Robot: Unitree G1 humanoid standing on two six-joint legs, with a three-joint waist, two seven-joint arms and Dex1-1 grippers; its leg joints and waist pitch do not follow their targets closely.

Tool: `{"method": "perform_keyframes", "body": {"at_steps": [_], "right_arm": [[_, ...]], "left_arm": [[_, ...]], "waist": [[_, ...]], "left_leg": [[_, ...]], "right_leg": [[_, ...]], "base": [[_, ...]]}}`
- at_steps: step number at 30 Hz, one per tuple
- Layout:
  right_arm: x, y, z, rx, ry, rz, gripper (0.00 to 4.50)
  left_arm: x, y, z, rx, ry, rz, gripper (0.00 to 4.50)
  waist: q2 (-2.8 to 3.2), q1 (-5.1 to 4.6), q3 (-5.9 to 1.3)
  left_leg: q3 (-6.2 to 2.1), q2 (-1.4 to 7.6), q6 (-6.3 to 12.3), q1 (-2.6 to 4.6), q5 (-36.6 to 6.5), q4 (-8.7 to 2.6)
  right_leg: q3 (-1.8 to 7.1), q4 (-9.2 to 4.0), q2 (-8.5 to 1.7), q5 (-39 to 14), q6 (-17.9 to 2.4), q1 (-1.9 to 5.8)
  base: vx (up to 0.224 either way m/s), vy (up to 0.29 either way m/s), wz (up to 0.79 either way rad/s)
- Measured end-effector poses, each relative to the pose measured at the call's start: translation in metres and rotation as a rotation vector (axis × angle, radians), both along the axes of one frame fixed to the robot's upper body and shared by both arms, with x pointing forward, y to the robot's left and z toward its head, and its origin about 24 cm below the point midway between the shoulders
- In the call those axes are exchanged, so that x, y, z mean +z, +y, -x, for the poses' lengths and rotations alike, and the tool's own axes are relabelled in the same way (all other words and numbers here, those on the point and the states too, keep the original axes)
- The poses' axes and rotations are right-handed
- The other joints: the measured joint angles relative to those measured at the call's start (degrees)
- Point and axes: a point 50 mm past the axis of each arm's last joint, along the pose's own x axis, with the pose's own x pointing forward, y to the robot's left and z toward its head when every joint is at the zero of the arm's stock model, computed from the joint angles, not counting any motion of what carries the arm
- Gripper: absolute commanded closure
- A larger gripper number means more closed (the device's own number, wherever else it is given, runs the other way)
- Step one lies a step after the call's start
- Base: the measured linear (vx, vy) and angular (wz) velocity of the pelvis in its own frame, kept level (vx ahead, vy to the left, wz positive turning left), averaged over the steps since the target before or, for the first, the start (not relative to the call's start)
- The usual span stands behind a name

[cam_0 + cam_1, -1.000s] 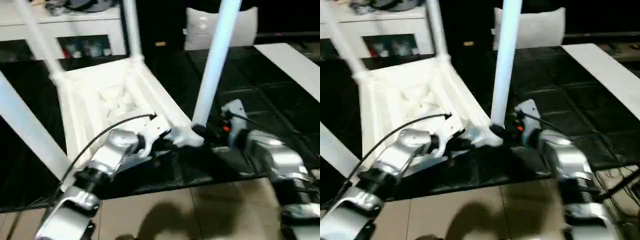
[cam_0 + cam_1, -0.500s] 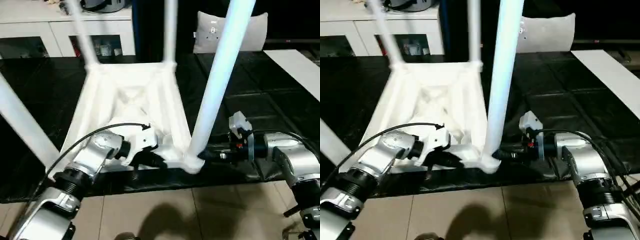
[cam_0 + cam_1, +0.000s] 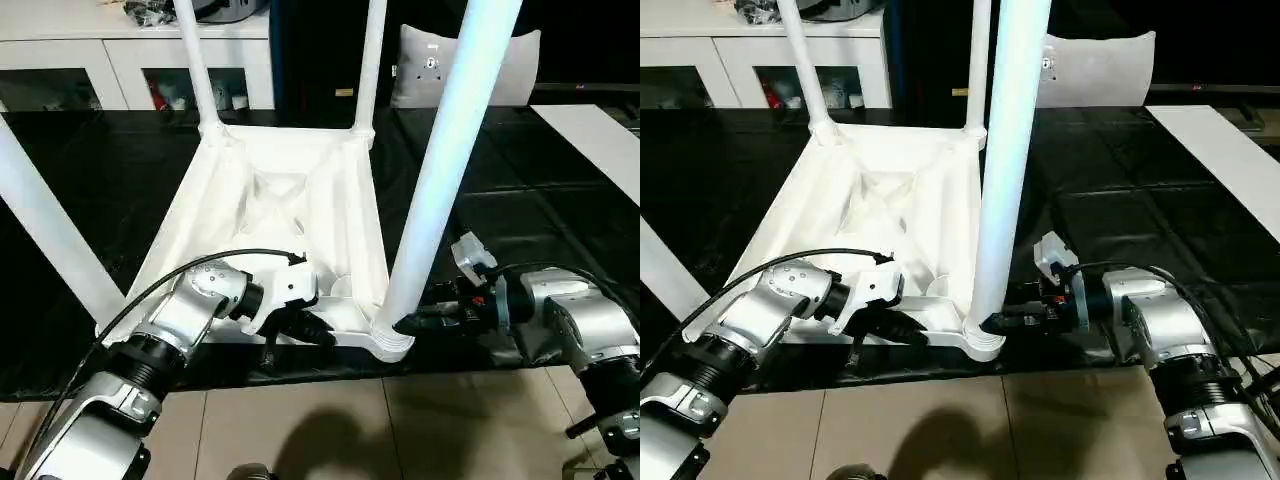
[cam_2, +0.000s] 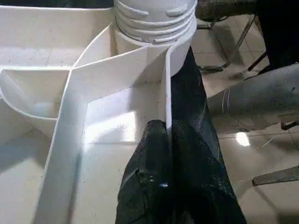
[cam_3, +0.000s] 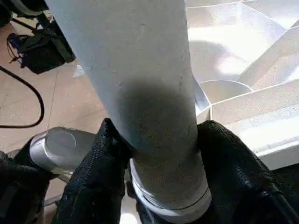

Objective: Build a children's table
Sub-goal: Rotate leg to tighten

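The white children's table [image 3: 290, 200] lies upside down on a black mat, ribbed underside up, with its legs standing in the corner sockets. My left gripper [image 3: 315, 330] is at the front edge, shut on a thin upright rib of the top [image 4: 166, 93] beside the near right socket [image 4: 154, 18]. My right gripper [image 3: 405, 322] reaches in from the right at the foot of the near right leg [image 3: 440, 170]. Its black fingers [image 5: 100, 154] press on both sides of that leg [image 5: 140, 70], just above the socket.
A white cabinet with glass doors [image 3: 100, 60] stands at the back left, a grey cushion [image 3: 500, 65] at the back right. The black mat [image 3: 520, 200] ends at a tiled floor [image 3: 330, 420] in front. A white board [image 3: 600, 130] lies far right.
The camera has tilted and steadied. My right gripper's fingers have closed in on the foot of the near right leg. My left gripper has kept its hold on the rib.
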Motion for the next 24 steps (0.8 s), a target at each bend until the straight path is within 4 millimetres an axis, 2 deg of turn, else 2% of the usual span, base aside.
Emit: {"method": "perform_keyframes", "body": {"at_steps": [3,6,9,10,12,14,15,16,18,19,21,24], "right_arm": [[-0.002,-0.002,0.006,-0.037,0.012,-0.022,2.48],[-0.006,-0.002,0.004,-0.179,-0.006,-0.04,2.49],[-0.011,0.006,-0.006,-0.354,-0.051,-0.038,2.49],[-0.012,0.011,-0.011,-0.423,-0.07,-0.024,2.5],[-0.012,0.022,-0.021,-0.514,-0.081,-0.014,2.51],[-0.012,0.045,-0.036,-0.705,-0.049,-0.018,2.54],[-0.011,0.051,-0.041,-0.753,-0.051,-0.002,2.54],[-0.01,0.052,-0.043,-0.795,-0.057,0.019,2.54],[-0.011,0.057,-0.046,-0.847,-0.059,0.032,2.54],[-0.012,0.06,-0.047,-0.878,-0.065,0.031,2.54],[-0.013,0.063,-0.049,-0.921,-0.073,0.014,1.99],[-0.014,0.063,-0.049,-0.954,-0.075,-0.023,1.8]], "left_arm": [[-0.001,-0.004,0.0,0.029,0.021,0.022,4.5],[-0.003,-0.011,-0.003,0.135,0.015,0.033,4.5],[-0.005,-0.015,-0.008,0.261,0.009,0.035,4.5],[-0.006,-0.018,-0.01,0.309,0.006,0.033,4.5],[-0.006,-0.018,-0.014,0.384,0.002,0.033,4.5],[-0.006,-0.02,-0.021,0.524,0.008,0.023,4.5],[-0.005,-0.022,-0.023,0.563,0.011,0.025,4.5],[-0.005,-0.029,-0.023,0.593,0.019,0.028,4.5],[-0.006,-0.034,-0.024,0.631,0.011,0.018,4.5],[-0.006,-0.037,-0.024,0.65,0.002,0.015,4.5],[-0.005,-0.041,-0.025,0.675,-0.016,0.016,4.5],[-0.005,-0.047,-0.026,0.696,-0.021,0.023,4.5]], "waist": [[0.02,0.35,-0.01],[0.04,-0.23,-0.03],[0.06,-2.41,-0.03],[0.03,-3.48,-0.03],[0.05,-4.83,-0.03],[0.07,-6.83,-0.02],[0.15,-7.62,-0.04],[0.33,-8.08,-0.12],[0.33,-8.56,-0.11],[0.29,-8.74,-0.1],[0.28,-8.73,-0.1],[0.29,-8.55,-0.1]], "left_leg": [[0.0,-0.04,0.0,0.01,0.0,0.0],[0.03,-0.04,-0.03,0.11,0.02,0.01],[0.06,-0.03,-0.13,0.11,0.09,0.01],[0.04,-0.01,-0.13,0.18,0.09,0.01],[-0.07,0.0,-0.14,0.24,0.09,0.04],[-0.42,0.25,-0.16,0.2,0.08,0.15],[-0.64,0.57,-0.19,-0.07,0.06,0.19],[-0.97,0.94,-0.19,-0.01,0.06,0.14],[-0.99,0.92,-0.28,0.16,-0.03,-0.02],[-0.94,0.82,-0.38,0.56,-0.11,-0.04],[-0.94,0.77,-0.41,0.59,-0.2,-0.05],[-0.89,0.7,-0.41,0.58,-0.28,-0.27]], "right_leg": [[0.02,-0.01,-0.04,-0.02,0.03,0.03],[0.03,0.03,-0.06,-0.02,0.04,0.11],[-0.09,-0.04,-0.05,-0.02,0.04,0.13],[-0.18,-0.08,-0.05,-0.02,0.04,0.19],[-0.43,-0.22,-0.05,-0.02,0.04,0.22],[-1.34,-0.81,-0.06,-0.02,0.04,0.38],[-2.1,-1.44,-0.06,-0.02,0.04,0.53],[-3.08,-2.35,-0.03,-0.02,0.05,0.99],[-3.12,-2.68,-0.02,-0.02,0.04,1.47],[-3.05,-2.68,-0.07,-0.02,0.04,1.56],[-3.06,-2.68,-0.11,-0.02,0.04,1.58],[-2.97,-2.64,-0.15,-0.01,0.03,1.54]], "base": [[0.0,0.0,0.0],[0.0,0.0,0.0],[0.0,0.0,0.0],[0.0,0.0,0.0],[0.0,0.0,0.0],[0.0,0.0,0.0],[0.0,0.0,0.0],[0.0,0.0,0.0],[0.0,0.0,0.0],[0.0,0.0,0.0],[0.0,0.0,0.0],[0.0,0.0,0.0]]}}
